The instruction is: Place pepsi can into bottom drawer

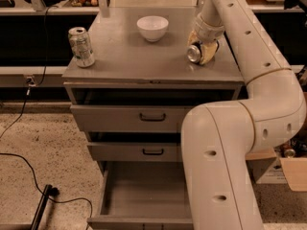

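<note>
Grey worktop, gripper at one pepsi can

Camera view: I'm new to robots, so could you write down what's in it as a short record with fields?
pepsi can: lying on its side, right side of the cabinet top
end effector: down at the pepsi can, close over the cabinet top
bottom drawer: pulled open
white bowl: upright, back middle of the cabinet top
silver-and-green can: upright, left edge of the cabinet top
</note>
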You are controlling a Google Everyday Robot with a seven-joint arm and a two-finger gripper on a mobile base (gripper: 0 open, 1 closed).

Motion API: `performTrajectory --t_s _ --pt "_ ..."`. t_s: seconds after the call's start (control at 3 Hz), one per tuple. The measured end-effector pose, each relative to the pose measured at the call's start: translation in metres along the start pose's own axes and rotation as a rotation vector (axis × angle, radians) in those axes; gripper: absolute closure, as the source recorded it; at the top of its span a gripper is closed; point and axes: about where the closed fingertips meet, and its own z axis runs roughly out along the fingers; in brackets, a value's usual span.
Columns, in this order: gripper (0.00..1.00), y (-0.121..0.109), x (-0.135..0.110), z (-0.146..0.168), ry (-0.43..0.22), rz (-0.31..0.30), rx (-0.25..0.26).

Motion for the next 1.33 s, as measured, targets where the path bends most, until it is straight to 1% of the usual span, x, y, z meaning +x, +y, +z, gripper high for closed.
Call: performTrajectory --t_s 0.33,0.67,1.0,1.33 --pt "0.89 0.003 0.001 -0.036 -0.014 0.102 0.049" --pt "1.00 0.018 -0.003 -0.096 -0.031 0.275 0.082" --pt "1.00 0.043 -0.026 -0.140 -0.133 0.453 0.086" --pt "1.00 0.062 -0.055 -0.205 -0.271 0.616 0.194"
